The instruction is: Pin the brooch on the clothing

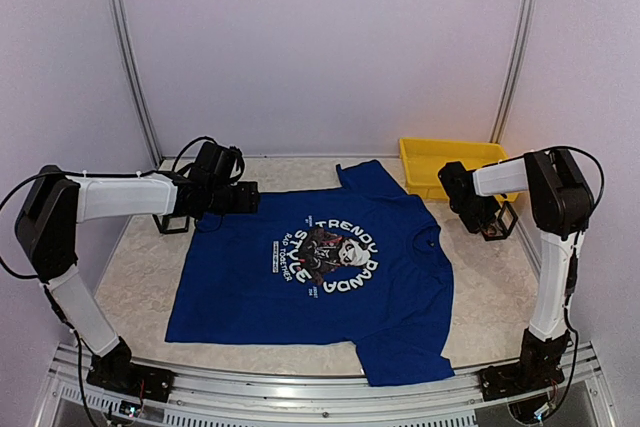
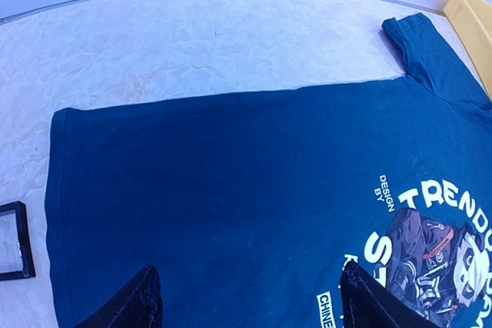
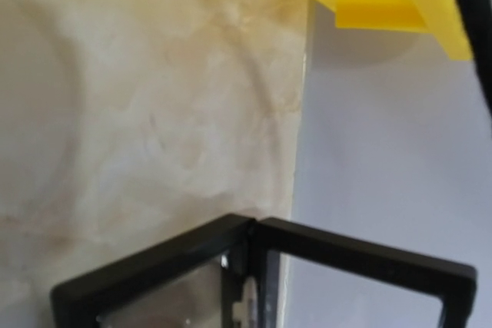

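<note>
Two table [image 1: 130,277] margins beside the T-shirt [image 1: 250,292] — left end effector [image 2: 250,301] apart, right end effector [image 1: 487,219] together

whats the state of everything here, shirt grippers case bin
t-shirt, spread flat, print up
left gripper, jaws open, empty, above the t-shirt
right gripper, jaws shut, next to the black case
black case, hinged open
yellow bin, upright, contents unclear
brooch, not visible
</note>
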Tool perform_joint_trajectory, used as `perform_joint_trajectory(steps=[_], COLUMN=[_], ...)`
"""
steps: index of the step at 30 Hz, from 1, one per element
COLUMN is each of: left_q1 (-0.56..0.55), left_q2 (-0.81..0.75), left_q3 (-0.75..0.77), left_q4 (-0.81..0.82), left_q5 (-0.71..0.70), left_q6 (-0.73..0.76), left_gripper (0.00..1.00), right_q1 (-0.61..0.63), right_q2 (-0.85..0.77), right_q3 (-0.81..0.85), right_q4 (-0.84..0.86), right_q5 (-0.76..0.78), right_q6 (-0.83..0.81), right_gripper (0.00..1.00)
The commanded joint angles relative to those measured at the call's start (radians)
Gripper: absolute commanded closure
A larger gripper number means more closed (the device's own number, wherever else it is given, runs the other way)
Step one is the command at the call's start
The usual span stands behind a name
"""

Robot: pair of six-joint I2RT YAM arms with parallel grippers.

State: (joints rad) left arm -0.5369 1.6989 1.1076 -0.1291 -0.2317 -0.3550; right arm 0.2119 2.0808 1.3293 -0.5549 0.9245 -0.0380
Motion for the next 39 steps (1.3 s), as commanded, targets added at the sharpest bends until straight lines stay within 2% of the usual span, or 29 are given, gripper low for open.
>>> perform_joint_trajectory(steps=[1,13,17,21,25,30,33,36,39], left_q1=[0.006,-0.005,-0.016,-0.050,-0.114,-0.224,-0.294,-0.348,-0.383], left_q2=[-0.025,-0.040,-0.077,-0.158,-0.279,-0.494,-0.593,-0.679,-0.722], left_q3=[-0.003,-0.005,-0.031,-0.071,-0.147,-0.223,-0.235,-0.233,-0.226], left_q4=[0.016,0.026,0.074,0.154,0.259,0.341,0.332,0.306,0.292], left_q5=[0.005,0.005,0.027,0.055,0.093,0.218,0.380,0.509,0.551], left_q6=[0.013,0.023,0.044,0.093,0.162,0.285,0.326,0.319,0.287], left_gripper=[0.25,0.25,0.25,0.25,0.25,0.25,0.23,0.21,0.21], right_q1=[-0.013,0.062,0.156,0.303,0.433,0.561,0.625,0.677,0.741], right_q2=[-0.041,-0.126,-0.188,-0.282,-0.377,-0.467,-0.528,-0.585,-0.624], right_q3=[-0.001,0.084,0.182,0.335,0.438,0.433,0.374,0.284,0.220], right_q4=[-0.005,-0.139,-0.193,-0.194,-0.112,0.053,0.178,0.350,0.440], right_q5=[-0.013,-0.010,-0.102,-0.330,-0.731,-1.242,-1.487,-1.626,-1.621], right_q6=[0.007,0.035,0.053,-0.022,-0.052,-0.026,0.003,0.062,0.086], right_gripper=[1.00,1.00,1.00,1.00,1.00,1.00,1.00,1.00,1.00])
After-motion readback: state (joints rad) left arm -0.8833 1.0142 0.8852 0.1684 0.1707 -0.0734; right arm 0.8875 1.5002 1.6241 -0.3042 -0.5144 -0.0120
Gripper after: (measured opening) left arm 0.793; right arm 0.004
